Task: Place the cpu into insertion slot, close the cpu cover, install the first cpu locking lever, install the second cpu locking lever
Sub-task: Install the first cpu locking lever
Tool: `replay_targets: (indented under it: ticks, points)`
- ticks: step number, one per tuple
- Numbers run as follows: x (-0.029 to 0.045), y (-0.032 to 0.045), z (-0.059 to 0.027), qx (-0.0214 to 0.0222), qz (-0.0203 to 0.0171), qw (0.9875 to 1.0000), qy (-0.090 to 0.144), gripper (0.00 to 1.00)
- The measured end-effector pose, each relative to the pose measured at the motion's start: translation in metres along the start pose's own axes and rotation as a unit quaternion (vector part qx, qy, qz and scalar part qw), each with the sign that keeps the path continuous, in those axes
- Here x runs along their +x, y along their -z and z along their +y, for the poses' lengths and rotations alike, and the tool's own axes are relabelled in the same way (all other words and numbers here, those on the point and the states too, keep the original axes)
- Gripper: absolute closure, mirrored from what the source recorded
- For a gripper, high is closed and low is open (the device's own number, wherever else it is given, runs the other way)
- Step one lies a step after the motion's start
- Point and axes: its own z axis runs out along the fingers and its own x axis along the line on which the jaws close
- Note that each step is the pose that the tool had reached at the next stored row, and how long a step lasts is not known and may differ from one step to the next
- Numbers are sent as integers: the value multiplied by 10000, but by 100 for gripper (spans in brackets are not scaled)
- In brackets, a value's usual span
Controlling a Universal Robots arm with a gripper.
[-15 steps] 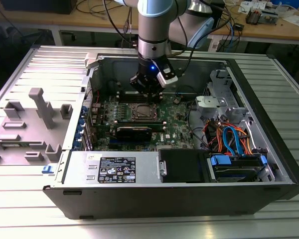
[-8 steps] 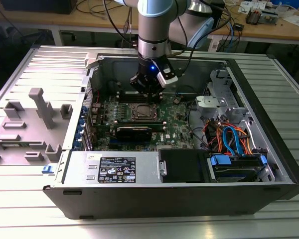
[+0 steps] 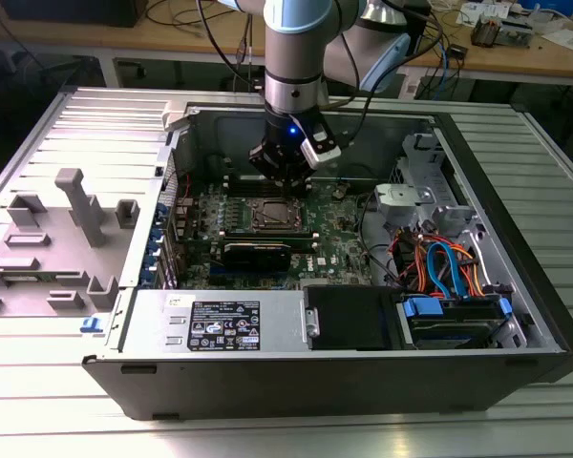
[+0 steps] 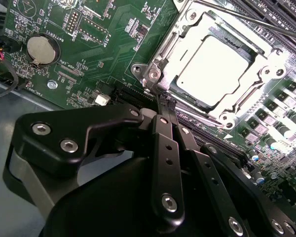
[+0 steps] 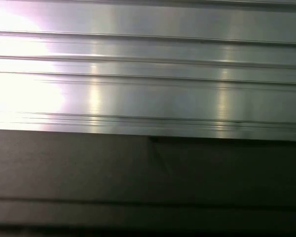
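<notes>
the claw (image 4: 160,101) hangs inside the open computer case (image 3: 516,315), its black fingers pressed together with nothing between them, tips right at one corner of the insertion slot (image 4: 214,74). the cpu (image 4: 212,69) already lies in that slot, its dull silver top flat and bright under the light, and the cpu cover (image 4: 256,81), a thin grey metal frame with a square window, looks folded down around it. a thin wire locking lever (image 4: 246,17) runs along the far edge of the slot. judging by this, the work is at the levers: a narrow springy rod wants a steady push along its swing, tips kept off the green motherboard (image 4: 103,44) and its small parts, then tucked under its hook. in the exterior view the claw (image 3: 285,186) sits just above the slot (image 3: 275,215)
</notes>
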Motion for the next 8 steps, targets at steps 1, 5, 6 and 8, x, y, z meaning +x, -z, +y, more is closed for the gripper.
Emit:
replay_targets:
  ticks: [1,5,6,8]
  points:
    - [-1,0,-5,0,0,10000,-3,89]
    - [-1,-1,-6,0,0,10000,-11,89]
    - [-1,-1,-6,1,0,10000,-11,89]
    - [-1,-1,-6,0,-1,10000,-11,89]
